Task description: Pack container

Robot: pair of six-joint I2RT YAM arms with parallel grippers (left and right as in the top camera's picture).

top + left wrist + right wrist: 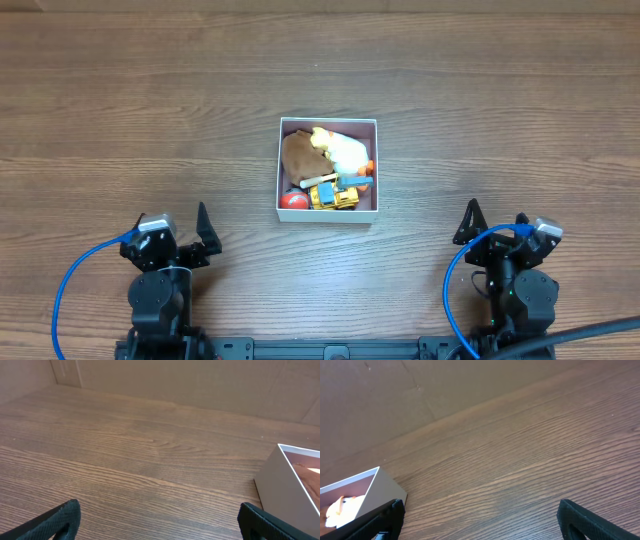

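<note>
The container [376, 165], a shallow square box with thin white walls, stands at the middle of the table. It holds several toys: a brown plush [300, 155], a white and yellow plush [345, 148], a yellow toy vehicle [333, 196] and a red ball [293, 201]. The toys cover its bottom. My left gripper [203, 232] is open and empty at the near left. My right gripper [470, 225] is open and empty at the near right. A corner of the box shows in the left wrist view [280, 485] and in the right wrist view [382, 491].
Bare wooden table [150, 110] lies all around the box. A brown cardboard wall [200, 382] stands behind the table in both wrist views.
</note>
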